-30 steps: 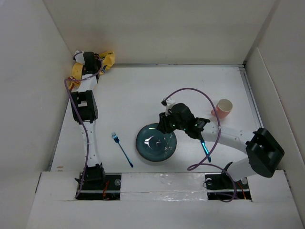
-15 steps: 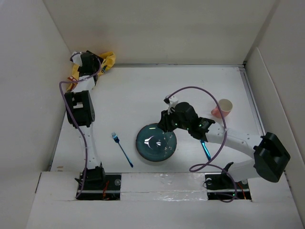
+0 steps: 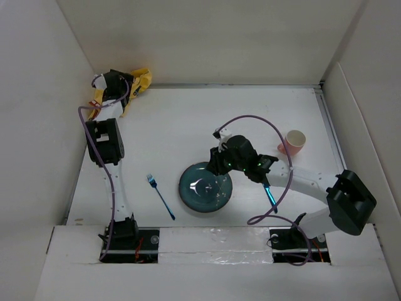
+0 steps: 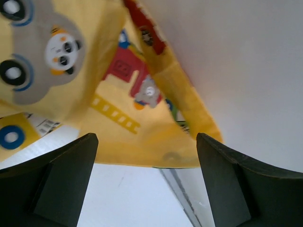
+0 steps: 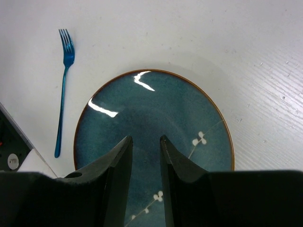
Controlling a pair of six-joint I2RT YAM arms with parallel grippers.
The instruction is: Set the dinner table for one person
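Item 1, the dinner table, a broad white matte rectangular surface; runs from the arm bases to the far wall and bears everything below.

Item 2, slim blue metal fork; lies at a slant just left of the plate, apart from it.

Item 3, round teal glazed plate with a brown rim; the right gripper hangs over its far edge, jaws a narrow gap apart with nothing seen between them. Hazard: a straight drop would knock the glaze, or slide the plate into the fork.

Item 4, slender blue metal utensil, kind not discernible; lies right of the plate, partly under the right arm. Hazard: a low sweep of the forearm could drag it askew.

Item 5, pink mug; stands far right, near the arm's purple cable. Hazard: the cable could tip it.

Item 6, yellow cartoon-printed cloth; bunched in the far left corner. The left gripper faces it, jaws spread wide, clasping nothing. Hazard: pinching one loose fold would bring it away crumpled.
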